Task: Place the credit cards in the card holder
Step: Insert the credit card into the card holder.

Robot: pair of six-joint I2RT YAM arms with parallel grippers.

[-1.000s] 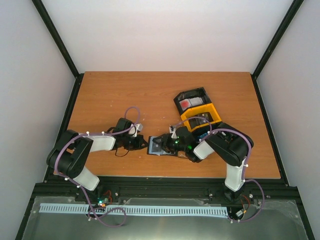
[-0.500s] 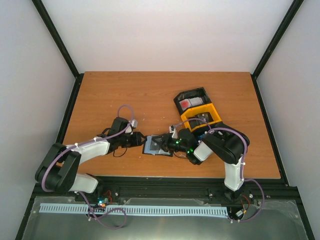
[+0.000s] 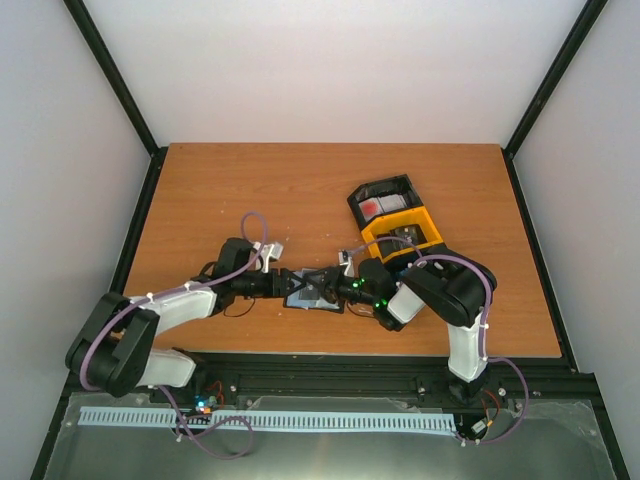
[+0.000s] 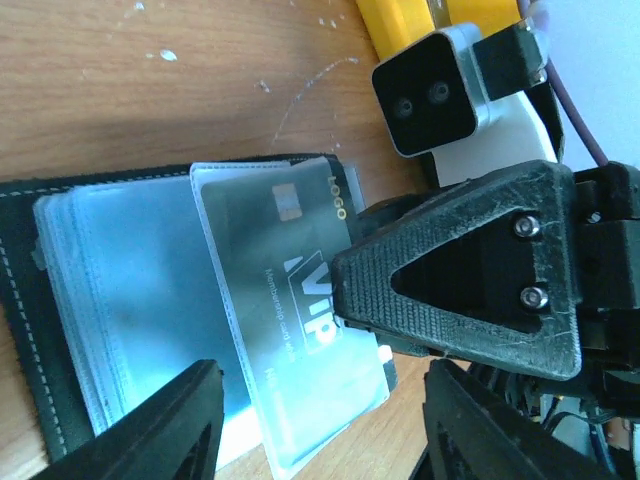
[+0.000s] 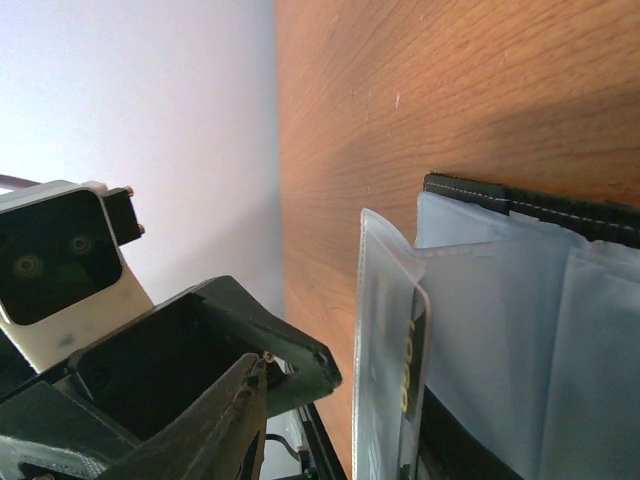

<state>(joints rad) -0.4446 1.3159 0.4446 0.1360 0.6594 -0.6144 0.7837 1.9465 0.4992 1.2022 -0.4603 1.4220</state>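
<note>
The black card holder (image 3: 301, 298) lies open on the table between both grippers, its clear sleeves (image 4: 130, 300) fanned out. A dark grey card (image 4: 285, 290) marked VIP sits in the top sleeve, which stands lifted. My left gripper (image 4: 320, 435) hovers open over the card's lower end, touching nothing. My right gripper (image 3: 336, 288) reaches in from the right, one finger (image 4: 460, 270) lying over the card's edge. In the right wrist view the sleeve and card (image 5: 405, 370) stand between my right jaws (image 5: 340, 430), with a gap on one side. A red card (image 3: 370, 207) lies in the black tray.
A joined black tray (image 3: 398, 186) and yellow tray (image 3: 428, 230) sit just behind the right gripper. Bare wooden table (image 3: 250, 190) stretches to the left and back. Black frame rails border the table edges.
My left arm has risen above the card holder, and its gripper has gone from shut to open. The right gripper has closed a little and risen slightly.
</note>
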